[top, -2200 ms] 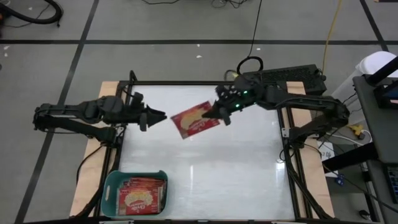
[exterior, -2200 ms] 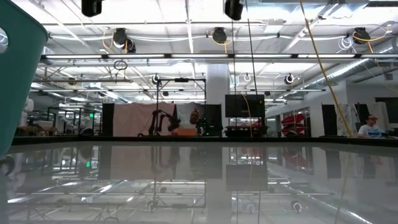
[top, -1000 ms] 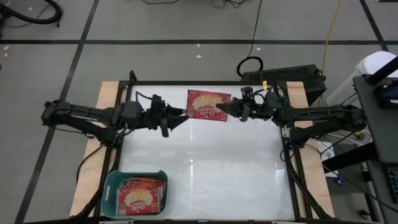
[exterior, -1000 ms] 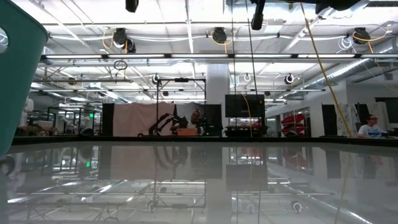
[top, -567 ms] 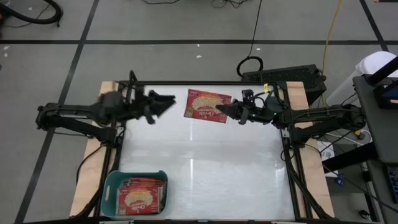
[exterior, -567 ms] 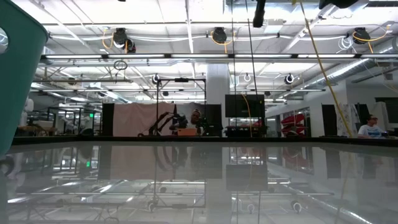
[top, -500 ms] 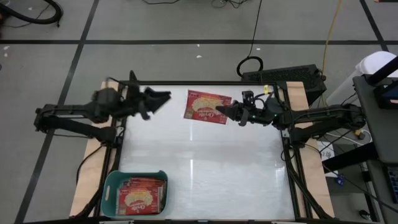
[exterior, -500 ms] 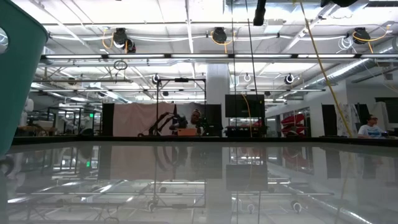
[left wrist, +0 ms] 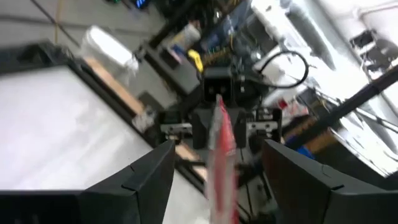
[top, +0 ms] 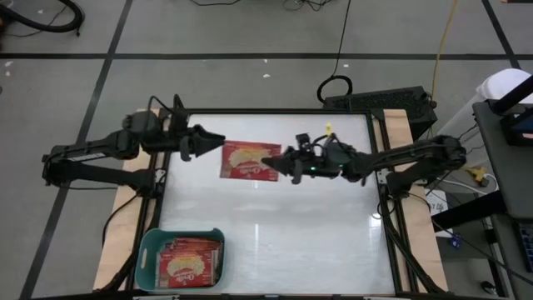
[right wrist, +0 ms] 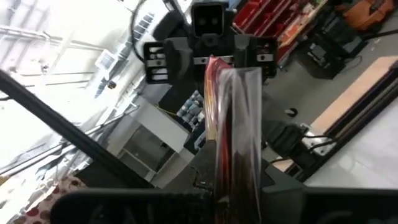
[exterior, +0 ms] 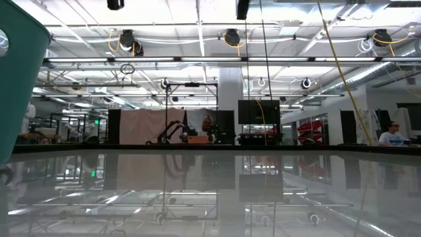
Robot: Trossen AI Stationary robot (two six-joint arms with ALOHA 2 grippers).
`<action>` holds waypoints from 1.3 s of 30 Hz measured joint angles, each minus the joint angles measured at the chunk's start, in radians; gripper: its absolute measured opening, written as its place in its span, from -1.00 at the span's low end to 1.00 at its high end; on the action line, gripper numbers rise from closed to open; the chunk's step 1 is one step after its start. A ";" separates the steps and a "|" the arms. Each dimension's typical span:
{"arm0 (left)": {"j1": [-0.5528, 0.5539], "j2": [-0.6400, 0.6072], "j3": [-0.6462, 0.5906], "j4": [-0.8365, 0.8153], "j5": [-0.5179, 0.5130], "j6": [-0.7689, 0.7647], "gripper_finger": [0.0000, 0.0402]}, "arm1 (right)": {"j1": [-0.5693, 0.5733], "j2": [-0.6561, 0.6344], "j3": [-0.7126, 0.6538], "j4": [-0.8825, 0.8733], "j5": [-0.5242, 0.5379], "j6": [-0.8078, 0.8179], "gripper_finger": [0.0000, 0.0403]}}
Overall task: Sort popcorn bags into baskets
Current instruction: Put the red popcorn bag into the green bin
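Sitting at the lower left of the high view, the basket [top: 150,250] holds several red bags [top: 189,260] lying flat, well apart from both arms. Its teal wall also fills the left edge of the low view [exterior: 16,79], where the rest of the white table [top: 275,225] lies bare and reflects the room behind. A black box [top: 379,102] with cables sits just past the table's upper right corner, and nothing stands between the two grippers and the packet they share.

One bag [top: 246,160] hangs above the upper middle of the table, its yellow picture facing up. The right gripper [top: 275,161] reaches in from the right with its fingers pinched together on the bag's right edge; its wrist view shows the packet [right wrist: 233,124] edge-on, running straight out from the clamped fingers. The left gripper [top: 215,139] comes in from the upper left with its tips just beside the bag's left end. Its fingers [left wrist: 149,180] stand apart, and in its wrist view the bag [left wrist: 221,149] shows edge-on between them, not yet squeezed.
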 joint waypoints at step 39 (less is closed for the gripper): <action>-0.012 -0.017 0.000 -0.162 0.287 -0.035 -0.92 | -0.020 0.135 0.113 -0.006 -0.097 0.009 -0.92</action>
